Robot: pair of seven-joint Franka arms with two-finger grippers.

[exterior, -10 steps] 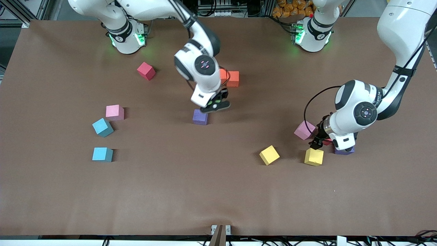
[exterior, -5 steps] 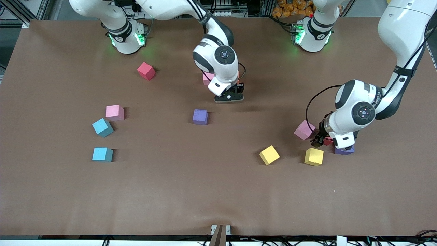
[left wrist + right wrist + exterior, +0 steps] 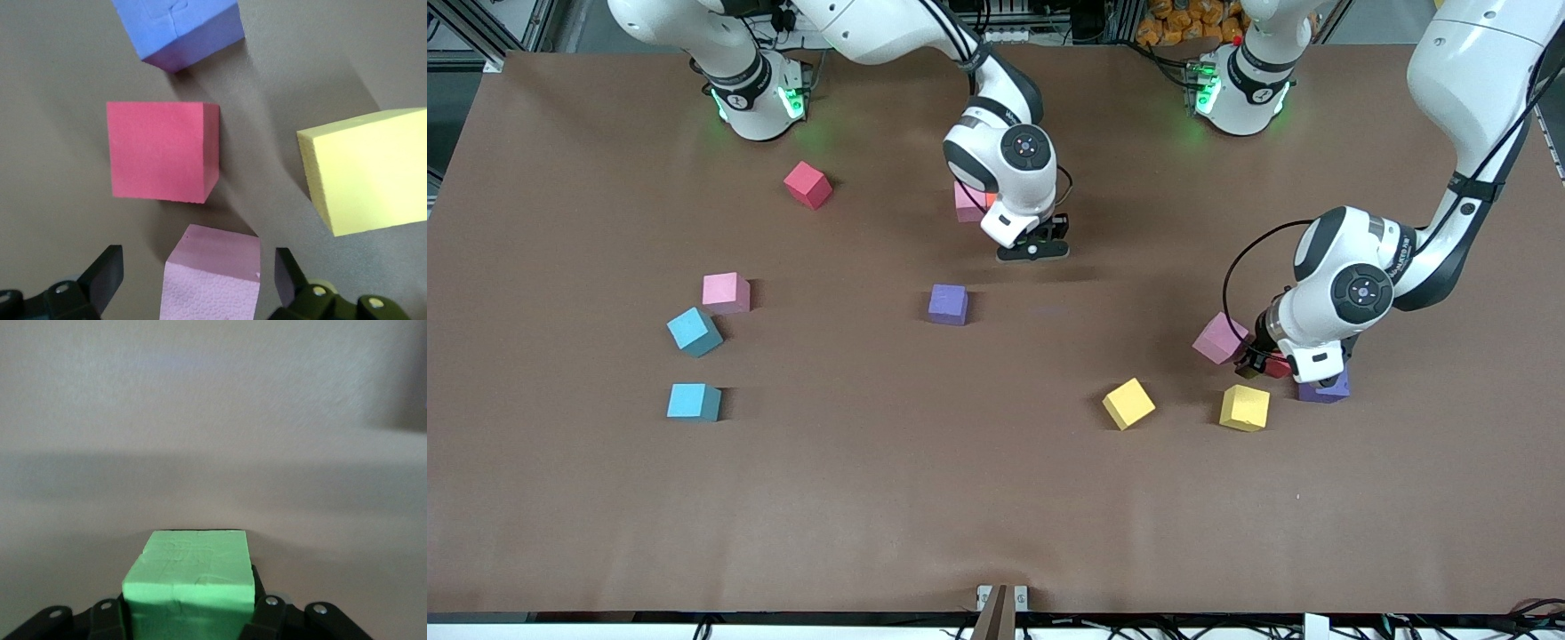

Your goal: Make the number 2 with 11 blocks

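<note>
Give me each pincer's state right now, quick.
Left pincer: open, above the pink block, holding nothing.
Right pincer: shut on the green block.

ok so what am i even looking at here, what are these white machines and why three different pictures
These are two white robot arms bolted at a brown table, each ending in a two-fingered tool. The wide picture comes from a high camera facing them. The other two come from cameras on the arms' wrists, looking down past the fingers.

Small foam cubes lie scattered: two light blue, pink ones, two yellow, purple ones, red ones.

The right tool is up over the middle of the table, shut on a green cube, seen in its wrist picture.

The left tool is open and holds nothing. It is low over a cluster toward the left arm's end: a pink cube sits between its fingers, a red cube just ahead.
</note>
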